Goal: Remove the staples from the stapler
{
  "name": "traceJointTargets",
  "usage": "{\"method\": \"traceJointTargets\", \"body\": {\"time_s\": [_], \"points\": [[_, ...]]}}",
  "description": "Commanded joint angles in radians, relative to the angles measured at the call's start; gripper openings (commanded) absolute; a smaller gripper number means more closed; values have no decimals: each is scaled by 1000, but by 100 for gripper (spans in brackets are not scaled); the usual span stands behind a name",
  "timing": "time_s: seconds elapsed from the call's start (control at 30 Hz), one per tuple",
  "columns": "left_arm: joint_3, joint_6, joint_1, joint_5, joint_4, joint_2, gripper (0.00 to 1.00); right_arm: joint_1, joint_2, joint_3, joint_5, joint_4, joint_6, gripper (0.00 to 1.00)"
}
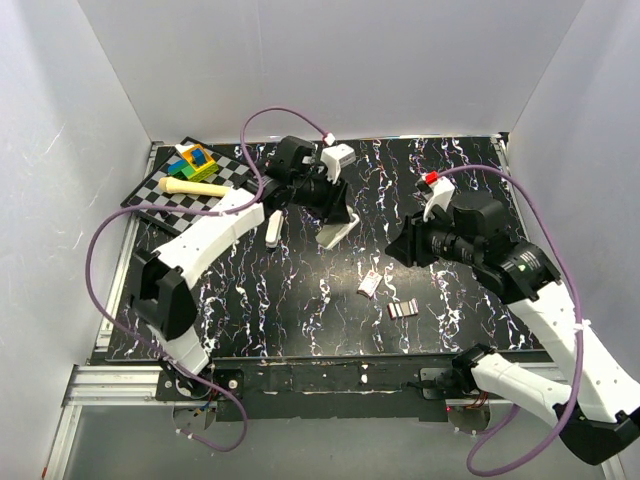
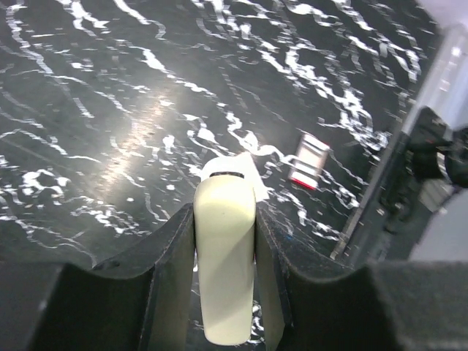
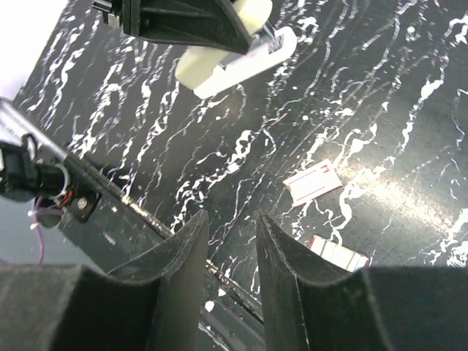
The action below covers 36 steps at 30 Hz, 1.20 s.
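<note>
My left gripper (image 1: 333, 212) (image 2: 224, 212) is shut on the stapler (image 2: 224, 270), a cream-white bar with a rounded end, and holds it over the middle back of the black marbled mat. In the right wrist view the stapler (image 3: 238, 62) hangs open below the left fingers, with metal showing between its two halves. My right gripper (image 1: 402, 246) (image 3: 232, 219) is open and empty, to the right of the stapler. A small white, red-edged box (image 1: 369, 284) (image 3: 313, 181) (image 2: 309, 161) and a short staple strip (image 1: 402, 308) (image 3: 338, 252) lie on the mat in front.
A checkerboard (image 1: 150, 195) at the back left carries coloured blocks (image 1: 193, 160) and a pale yellow cylinder (image 1: 193, 187). A small white bar (image 1: 273, 228) lies beside the left arm. White walls enclose the mat; a metal rail (image 1: 300, 375) runs along the front.
</note>
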<state>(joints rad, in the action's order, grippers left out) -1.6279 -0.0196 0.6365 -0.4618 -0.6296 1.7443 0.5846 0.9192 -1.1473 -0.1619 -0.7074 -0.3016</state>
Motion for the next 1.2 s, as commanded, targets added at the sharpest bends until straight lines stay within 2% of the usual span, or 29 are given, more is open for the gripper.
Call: {"method": "traceJointTargets", "body": {"time_s": [0.0,0.17,0.43,0.63,0.93,1.17], "points": [[77,-16,6,-219,70,-173,0,7,-42,-78,-161,-58,90,41],[190,-55,15,-317,146,-331,0,15,-28,-138,-283,-113,142,41],[348,-117,25,-432,243,-503,0,73,27,-256,-395,-162,239,42],[427,-138,28,-495,268,-583,0,130,102,-350,-419,-195,295,50],[487,-152,34,-552,304,-643,0,251,216,-460,-397,-219,345,52],[494,-160,35,-618,326,-678,0,290,260,-470,-375,-201,355,55]]}}
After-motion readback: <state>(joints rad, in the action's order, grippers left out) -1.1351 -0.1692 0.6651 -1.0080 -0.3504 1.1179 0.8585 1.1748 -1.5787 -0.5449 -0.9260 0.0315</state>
